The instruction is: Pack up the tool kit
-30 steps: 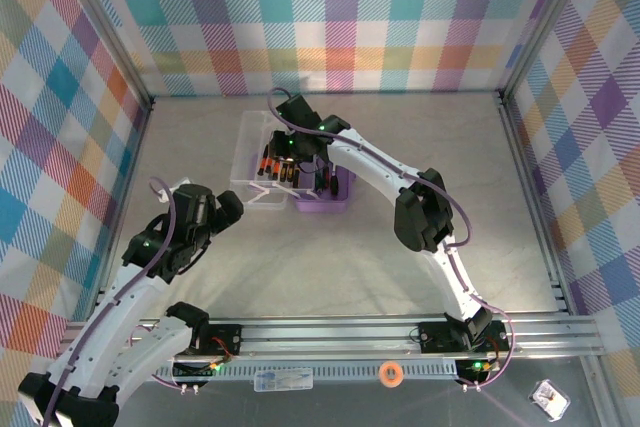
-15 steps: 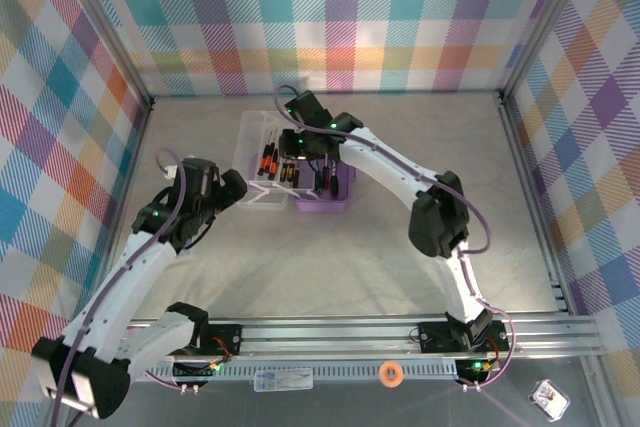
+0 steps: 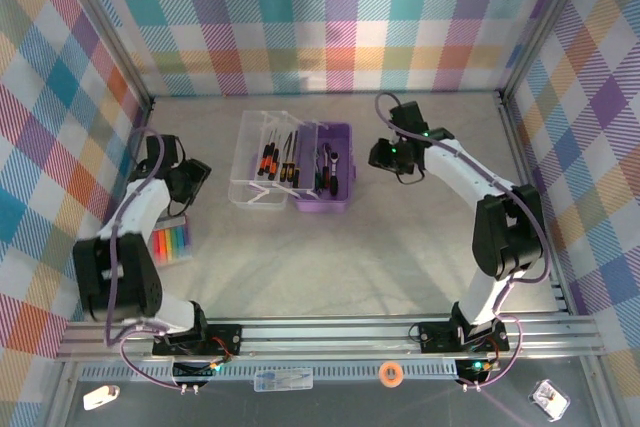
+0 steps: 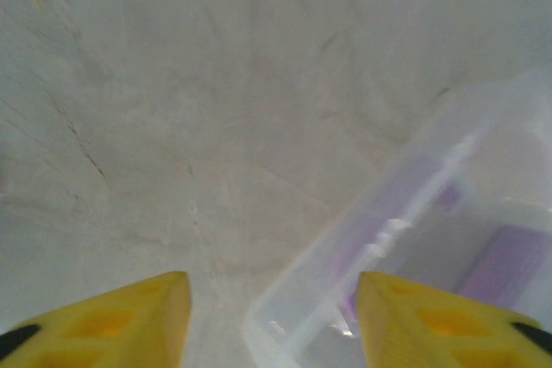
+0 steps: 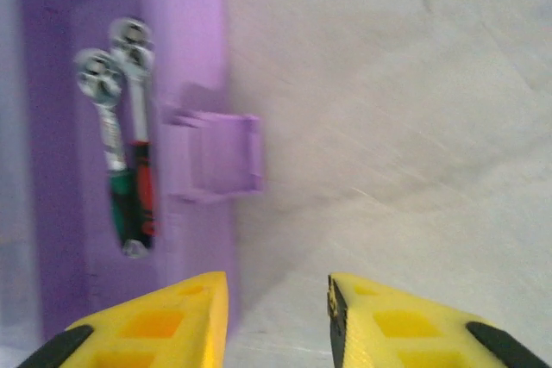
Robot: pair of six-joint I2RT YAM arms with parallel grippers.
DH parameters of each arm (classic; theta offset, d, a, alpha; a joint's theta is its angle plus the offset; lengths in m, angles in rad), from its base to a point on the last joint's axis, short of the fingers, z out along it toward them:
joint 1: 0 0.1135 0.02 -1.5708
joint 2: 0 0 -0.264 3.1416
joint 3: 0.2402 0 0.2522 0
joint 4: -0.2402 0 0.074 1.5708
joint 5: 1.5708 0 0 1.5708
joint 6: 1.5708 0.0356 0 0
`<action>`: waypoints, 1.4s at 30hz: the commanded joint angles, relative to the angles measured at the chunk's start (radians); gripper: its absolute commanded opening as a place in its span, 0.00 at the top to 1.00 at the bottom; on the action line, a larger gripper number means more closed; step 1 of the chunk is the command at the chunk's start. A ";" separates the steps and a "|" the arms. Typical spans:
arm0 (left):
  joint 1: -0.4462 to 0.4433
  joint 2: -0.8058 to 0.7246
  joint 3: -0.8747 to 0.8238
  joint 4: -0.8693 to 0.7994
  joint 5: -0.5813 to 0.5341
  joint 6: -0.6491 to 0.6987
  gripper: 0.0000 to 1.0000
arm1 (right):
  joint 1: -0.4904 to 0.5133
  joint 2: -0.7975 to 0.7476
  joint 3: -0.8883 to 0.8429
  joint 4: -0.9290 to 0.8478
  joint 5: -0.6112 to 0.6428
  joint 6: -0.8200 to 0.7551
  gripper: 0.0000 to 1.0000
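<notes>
Apparently the loading is finished and the closing step is in hand. On the table [image 3: 420, 247], the tool kit [image 3: 345, 162] is laid open toward twelve o'clock of centre, its clear lid [image 3: 252, 162] folded flat toward nine o'clock and its lilac base [image 5: 185, 58] toward three. The left gripper [image 3: 198, 176] is poised near the lid's outer edge, fingers spread with nothing between them. The right gripper [image 5: 278, 282] is held just off the base at three o'clock, parted more narrowly and likewise empty. Screwdrivers [image 3: 268, 159] are seen on the lid side, two ratchet drivers [image 5: 121, 200] in the base. Next, the lid's free edge should be caught and swung over its hinge toward three o'clock, the base being steadied.
</notes>
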 commanded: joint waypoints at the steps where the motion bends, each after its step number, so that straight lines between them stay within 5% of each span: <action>1: 0.008 0.071 0.020 0.032 0.126 0.052 0.54 | -0.037 -0.039 -0.065 0.069 -0.127 -0.015 0.62; 23: -0.105 -0.012 -0.178 0.208 0.160 0.221 0.51 | -0.095 0.139 -0.062 0.169 -0.337 0.044 0.59; 32: -0.148 0.052 -0.198 0.318 0.215 0.252 0.70 | -0.115 0.186 -0.021 0.146 -0.346 0.038 0.58; 42: -0.150 0.068 -0.201 0.327 0.149 0.294 0.96 | -0.118 0.227 0.024 0.140 -0.380 0.041 0.58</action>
